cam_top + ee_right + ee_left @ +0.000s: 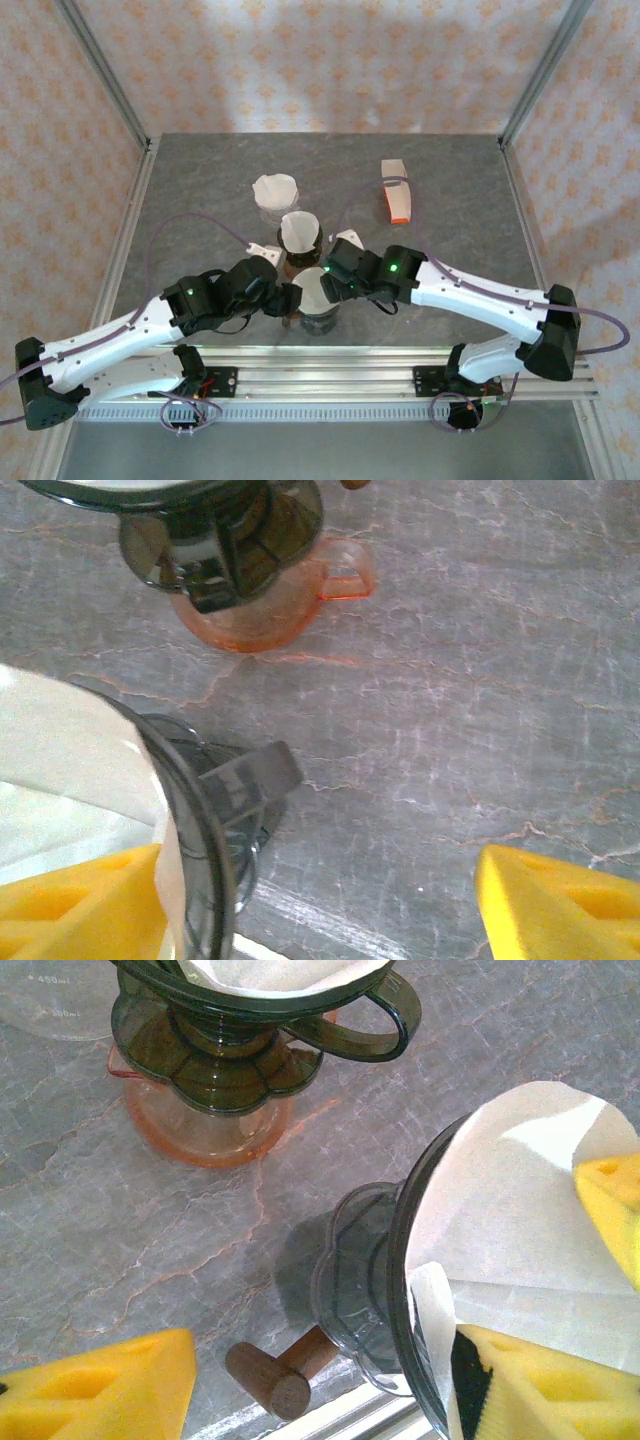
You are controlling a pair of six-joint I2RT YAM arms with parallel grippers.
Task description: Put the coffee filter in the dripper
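A white paper coffee filter (520, 1210) lies inside the dark clear dripper (352, 1280) near the table's front edge, spread against its wall. My left gripper (322, 1345) is open and straddles the dripper's rim, one yellow finger (560, 1390) inside on the filter and the other outside. From the other side my right gripper (318, 860) also stands open across the rim of the dripper (215, 820), its left finger (80, 905) resting on the filter (70, 760). In the top view both grippers, left (290, 300) and right (335, 280), meet over this filter (314, 290).
A second dripper (300, 235) with a filter sits on an orange glass server (210, 1130) just behind. A white filter in a clear vessel stands farther back, an orange-and-white packet (397, 190) at the back right. A brown wooden handle (275, 1375) juts out below the near dripper.
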